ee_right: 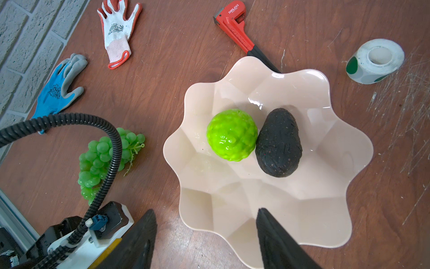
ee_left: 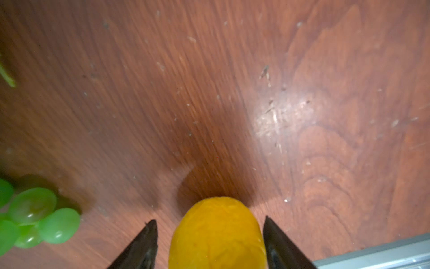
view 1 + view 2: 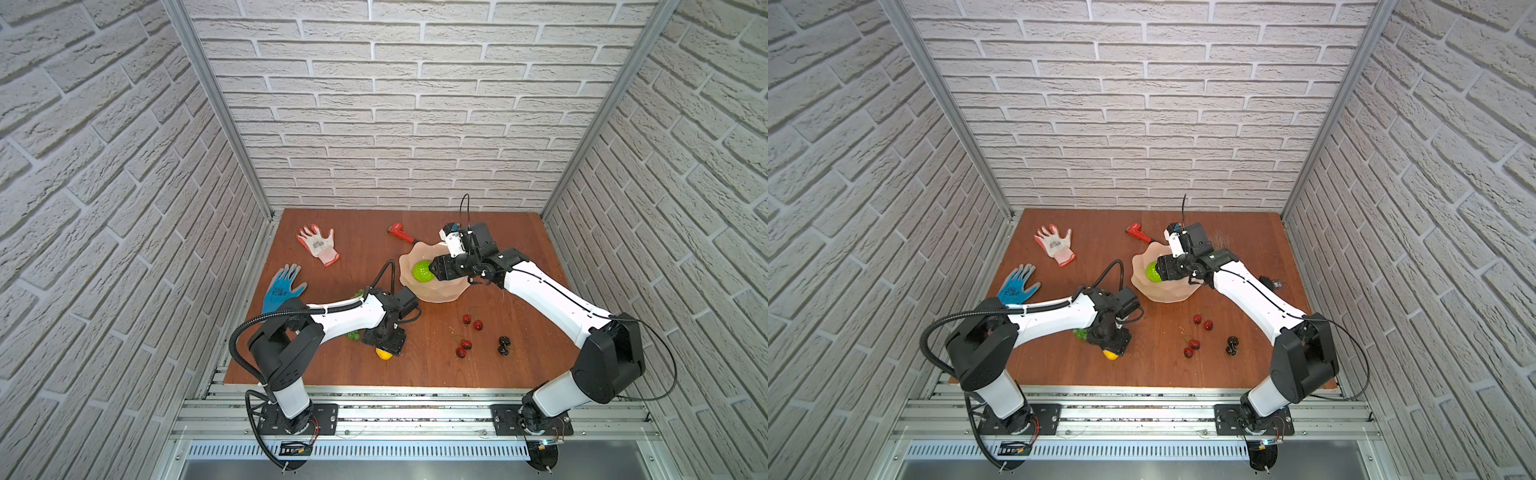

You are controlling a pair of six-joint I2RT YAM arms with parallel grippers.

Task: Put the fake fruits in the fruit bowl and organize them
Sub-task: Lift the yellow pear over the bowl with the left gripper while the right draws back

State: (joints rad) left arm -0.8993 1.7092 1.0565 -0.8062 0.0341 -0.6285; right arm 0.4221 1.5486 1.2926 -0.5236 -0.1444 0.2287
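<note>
Hovering above the fruit bowl (image 3: 436, 293) in both top views, the right gripper (image 3: 433, 271) hangs just beside the bumpy lime-green ball (image 3: 422, 272) lying in the bowl. On the near side of the bowl, toward the arm bases, two red cherry pairs (image 3: 472, 322) (image 3: 463, 348) and a dark cherry pair (image 3: 503, 346) lie on the wooden table (image 3: 415, 365), all apart from the bowl. Left of the bowl and nearer the bases, the left gripper (image 3: 384, 347) points down over the small yellow pear-like fruit (image 3: 383, 354), with the green grape bunch (image 3: 353, 336) partly hidden under that arm. A red pipe wrench (image 3: 401, 233) lies behind the bowl; a white-and-red glove (image 3: 320, 245) and a blue glove (image 3: 282, 289) lie well to its left.

From the left wrist, the two black fingers (image 2: 144, 246) stand apart on either side of the yellow fruit, one close against it and the other showing a sliver of table between (no firm pinch visible). Grapes sit off to one side.

From the right wrist, that gripper's jaws are spread with nothing between them, poised over the bowl's rim. Inside the bowl the lime-green ball touches a dark avocado (image 1: 279, 143). A white tape roll (image 1: 374, 60) sits just outside the bowl, and the wrench's black handle runs up to the rim.
</note>
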